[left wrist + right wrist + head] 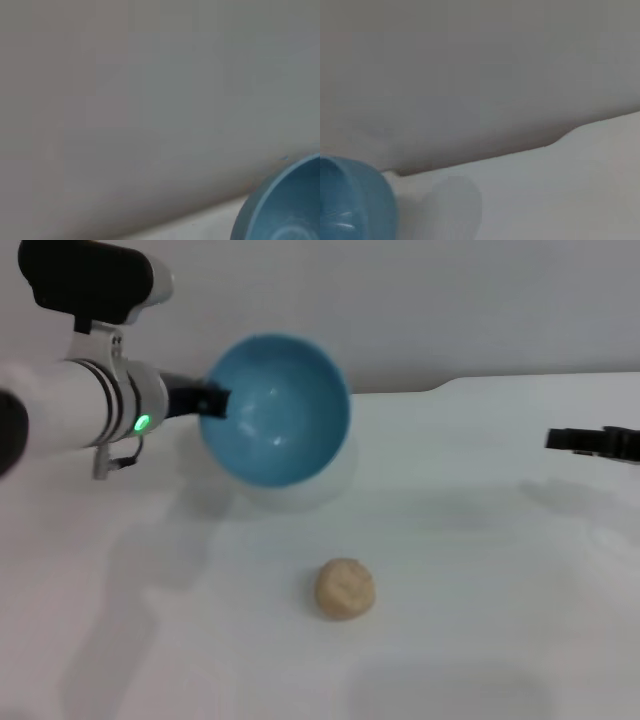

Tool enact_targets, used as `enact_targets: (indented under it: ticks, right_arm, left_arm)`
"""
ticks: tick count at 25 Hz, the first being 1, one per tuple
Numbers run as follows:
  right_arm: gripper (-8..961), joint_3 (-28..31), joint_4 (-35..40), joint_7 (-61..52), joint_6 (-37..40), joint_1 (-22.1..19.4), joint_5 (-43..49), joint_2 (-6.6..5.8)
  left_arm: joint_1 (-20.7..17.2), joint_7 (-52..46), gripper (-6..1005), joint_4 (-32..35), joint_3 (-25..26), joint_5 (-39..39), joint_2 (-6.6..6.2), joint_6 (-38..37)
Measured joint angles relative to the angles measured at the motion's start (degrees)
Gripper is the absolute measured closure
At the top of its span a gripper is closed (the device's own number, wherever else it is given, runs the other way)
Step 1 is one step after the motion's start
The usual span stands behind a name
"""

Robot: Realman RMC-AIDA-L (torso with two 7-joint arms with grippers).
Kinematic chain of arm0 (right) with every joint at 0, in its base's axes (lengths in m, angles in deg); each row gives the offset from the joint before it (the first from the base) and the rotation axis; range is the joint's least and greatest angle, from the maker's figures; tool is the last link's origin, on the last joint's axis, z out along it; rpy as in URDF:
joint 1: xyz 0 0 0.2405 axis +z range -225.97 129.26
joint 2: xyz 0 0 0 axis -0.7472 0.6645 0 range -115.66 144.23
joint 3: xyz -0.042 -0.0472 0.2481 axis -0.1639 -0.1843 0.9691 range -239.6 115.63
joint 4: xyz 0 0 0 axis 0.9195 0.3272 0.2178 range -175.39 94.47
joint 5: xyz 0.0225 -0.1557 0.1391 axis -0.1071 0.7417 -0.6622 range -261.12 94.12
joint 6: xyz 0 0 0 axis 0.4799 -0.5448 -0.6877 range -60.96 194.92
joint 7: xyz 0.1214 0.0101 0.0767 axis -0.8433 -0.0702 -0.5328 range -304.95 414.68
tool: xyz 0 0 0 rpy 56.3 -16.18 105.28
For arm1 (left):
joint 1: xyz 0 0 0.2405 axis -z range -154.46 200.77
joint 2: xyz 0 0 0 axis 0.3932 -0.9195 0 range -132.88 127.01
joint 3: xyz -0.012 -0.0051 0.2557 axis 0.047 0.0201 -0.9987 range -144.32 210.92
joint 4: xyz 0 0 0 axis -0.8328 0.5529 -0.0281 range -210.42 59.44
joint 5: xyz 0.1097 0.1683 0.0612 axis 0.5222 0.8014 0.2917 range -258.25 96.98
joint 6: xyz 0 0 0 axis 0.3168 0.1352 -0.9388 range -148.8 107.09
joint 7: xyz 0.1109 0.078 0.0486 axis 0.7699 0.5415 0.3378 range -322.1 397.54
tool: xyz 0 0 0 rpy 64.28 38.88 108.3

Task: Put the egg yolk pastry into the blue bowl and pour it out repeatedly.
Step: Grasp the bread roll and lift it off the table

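One egg yolk pastry (345, 589) below left gripper (212, 402)-held blue bowl (277, 408).

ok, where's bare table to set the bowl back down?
Bare table lies left of the egg yolk pastry, and between it and the right claw. Crowded only far left, where the left claw holds the tipped blue bowl aloft.

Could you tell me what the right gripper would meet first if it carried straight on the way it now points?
Probably nothing soon: the right gripper points left across the table, with open space ahead. The blue bowl lies farther along, though depth is unclear.
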Motion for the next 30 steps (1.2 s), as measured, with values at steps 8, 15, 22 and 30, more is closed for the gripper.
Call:
enact_targets:
  ticks: [8, 15, 22, 30]
  right_arm:
    - [492, -3.1, -0.2, 0.5, -6.4, 5.4, 0.5, -0.77]
    - [503, -9.8, -0.2, -2.0, -12.8, 11.5, 2.2, -2.11]
    - [515, -17.4, 2.0, -7.2, -14.1, 17.2, 7.1, -2.81]
    - [529, -23.4, 7.8, -7.4, -9.0, 19.3, 7.3, -1.09]
  left_arm:
    - [2.6, 0.0, 999, -0.6, 5.1, 0.1, -0.05, 12.2]
    - [3.9, -0.1, 997, -0.6, 6.1, 1.7, -0.15, 21.0]
    - [4.9, -0.1, 996, -0.6, 5.8, 2.8, 0.07, 24.7]
    - [5.1, -0.1, 996, -0.5, 5.6, 2.5, 0.11, 25.1]
